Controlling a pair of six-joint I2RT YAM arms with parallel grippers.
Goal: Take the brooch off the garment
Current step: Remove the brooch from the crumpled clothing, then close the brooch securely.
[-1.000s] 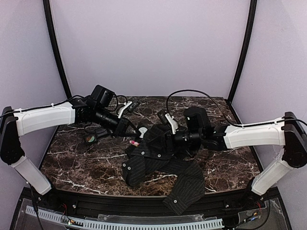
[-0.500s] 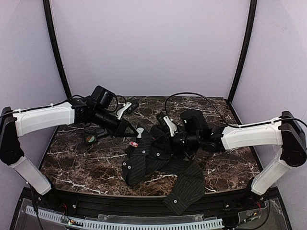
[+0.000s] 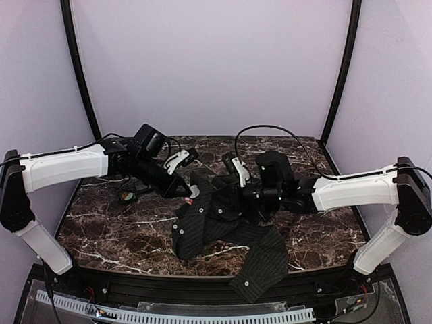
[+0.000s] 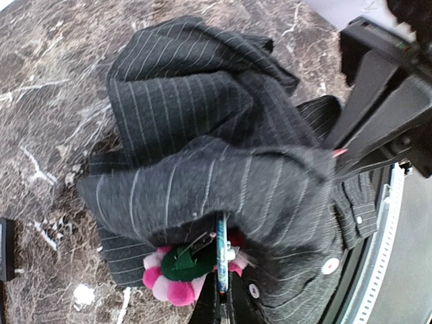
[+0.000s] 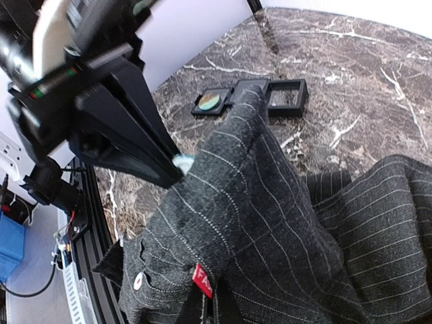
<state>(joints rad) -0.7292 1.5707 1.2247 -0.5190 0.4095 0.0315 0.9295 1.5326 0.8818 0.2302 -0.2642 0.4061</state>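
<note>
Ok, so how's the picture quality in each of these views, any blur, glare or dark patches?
Top view: even, soft light, no glare, but the dark shirt blends into the dark marble table. Left wrist view: pinstripes crisp, brooch slightly soft at the bottom edge. Right wrist view: shirt sharp, left arm's fingers shadowed, nearly featureless.

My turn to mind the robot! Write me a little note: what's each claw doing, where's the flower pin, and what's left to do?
The left gripper is shut on the brooch, at the folded edge of the shirt.
The right gripper is shut on a fold of the shirt, raised off the table.
The brooch's pink petals touch the cloth; it looks pinned on.
Done: both grips are made.
Left: pull the brooch free while the right gripper holds the shirt back.
</note>
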